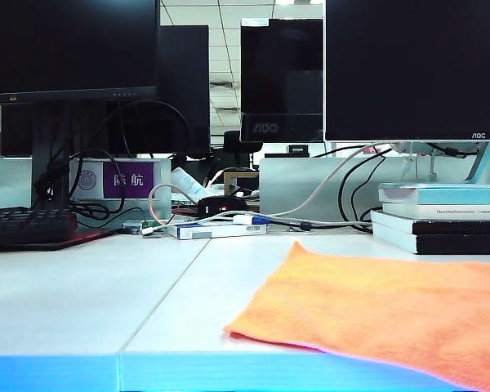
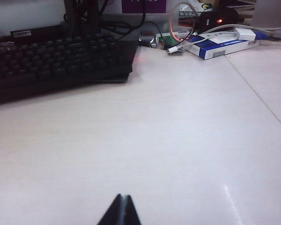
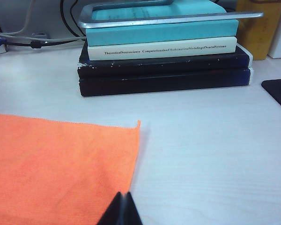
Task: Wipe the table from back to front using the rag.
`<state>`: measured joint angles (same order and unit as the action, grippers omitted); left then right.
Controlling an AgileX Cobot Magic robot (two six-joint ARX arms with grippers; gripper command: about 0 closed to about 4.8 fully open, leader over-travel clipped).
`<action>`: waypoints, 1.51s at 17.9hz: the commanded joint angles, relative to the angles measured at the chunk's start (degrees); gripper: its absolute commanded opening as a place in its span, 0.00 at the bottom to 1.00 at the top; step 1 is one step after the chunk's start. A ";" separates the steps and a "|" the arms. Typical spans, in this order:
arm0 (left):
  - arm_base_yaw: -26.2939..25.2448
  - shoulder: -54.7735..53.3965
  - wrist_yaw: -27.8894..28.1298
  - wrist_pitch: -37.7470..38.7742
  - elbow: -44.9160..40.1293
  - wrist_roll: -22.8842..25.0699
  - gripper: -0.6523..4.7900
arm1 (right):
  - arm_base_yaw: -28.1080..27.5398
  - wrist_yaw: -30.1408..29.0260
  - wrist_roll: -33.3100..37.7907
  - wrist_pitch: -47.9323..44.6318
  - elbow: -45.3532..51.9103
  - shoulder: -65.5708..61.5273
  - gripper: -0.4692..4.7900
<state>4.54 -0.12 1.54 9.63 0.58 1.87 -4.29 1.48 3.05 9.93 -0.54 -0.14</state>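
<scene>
The soft orange microfibre rag (image 1: 384, 306) lies flat at the lower right of the exterior view on the white matte table (image 1: 82, 294), before the stacked books (image 3: 164, 51). The left end effector (image 2: 122, 211) and right end effector (image 3: 123, 210) are both closed, empty, above the table.

Left gripper (image 2: 122, 211): two black, pointed fingertips, pressed together.
Right gripper (image 3: 122, 209): same black, pointed tips, no visible markings.
</scene>
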 commanded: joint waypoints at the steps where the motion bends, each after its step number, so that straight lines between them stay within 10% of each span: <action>1: 0.09 0.09 -0.17 1.05 -0.11 0.04 0.11 | 0.11 -0.15 0.22 -1.07 0.24 0.02 0.09; 10: 0.09 0.04 1.40 -2.36 2.97 -4.26 0.11 | 0.11 0.00 6.23 -3.02 -3.28 0.02 0.09; 19: 0.15 -24.39 6.16 -5.46 31.45 -8.92 0.11 | 0.09 6.01 7.63 1.22 -28.09 -9.22 0.09; 27: 6.01 -48.61 -17.05 14.86 64.96 -1.66 0.11 | 0.13 1.92 4.11 9.18 -50.84 -28.63 0.09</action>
<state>9.15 -47.83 -13.91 21.98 63.77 -3.40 -4.32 4.43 8.97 17.39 -49.91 -27.55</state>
